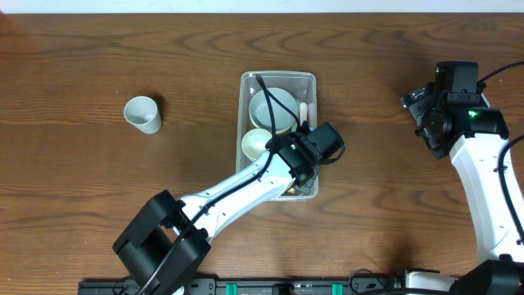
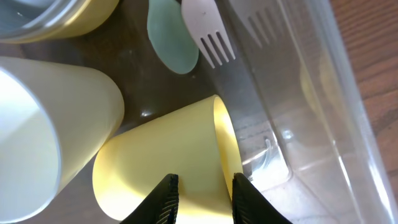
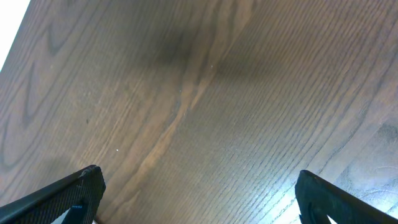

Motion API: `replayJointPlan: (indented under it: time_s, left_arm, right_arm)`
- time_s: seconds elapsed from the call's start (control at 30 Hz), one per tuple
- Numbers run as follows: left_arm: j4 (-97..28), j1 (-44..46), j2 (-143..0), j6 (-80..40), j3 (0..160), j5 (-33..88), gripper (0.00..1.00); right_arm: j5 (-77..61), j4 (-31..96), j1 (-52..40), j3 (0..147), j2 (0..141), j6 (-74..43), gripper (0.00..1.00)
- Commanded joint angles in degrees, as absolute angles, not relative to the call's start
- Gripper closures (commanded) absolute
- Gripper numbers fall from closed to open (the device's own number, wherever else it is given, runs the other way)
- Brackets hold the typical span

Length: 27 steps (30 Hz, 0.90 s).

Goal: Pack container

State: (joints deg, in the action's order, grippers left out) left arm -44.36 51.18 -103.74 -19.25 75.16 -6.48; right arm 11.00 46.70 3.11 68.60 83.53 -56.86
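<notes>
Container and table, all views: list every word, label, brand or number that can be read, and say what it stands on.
None: the container, the yellow cup, the fork and the table bear no readable text.

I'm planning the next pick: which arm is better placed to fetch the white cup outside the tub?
Left: the white cup stands left of the container; the right gripper hangs open beyond its far side.
</notes>
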Motion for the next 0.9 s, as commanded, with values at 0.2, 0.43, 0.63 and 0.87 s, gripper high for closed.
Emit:
replayJointPlan:
  time_s: [0.2, 0.43, 0.63, 0.87]
  left_arm:
    - [-47.16, 51.24, -104.57, -16.88, 75.24, -7.18, 0.71]
    - [-48.84, 51.24, -104.60, -16.53, 75.24, -8.27, 0.71]
    - [-49.25, 51.24, -104.60, -16.53, 75.24, -8.47, 0.80]
    - [-49.28, 51.24, -104.60, -16.53, 75.24, -8.47, 0.94]
  right_arm:
    - [11.99, 46.76, 3.36, 68.62, 83.57, -57.82, 0.01]
    - [12.01, 46.76, 3.38, 68.62, 83.57, -57.82, 0.01]
    - [12.01, 46.76, 3.36, 68.62, 83.57, -57.82, 0.01]
    - [12.01, 46.76, 3.36, 68.62, 83.57, -57.82, 0.01]
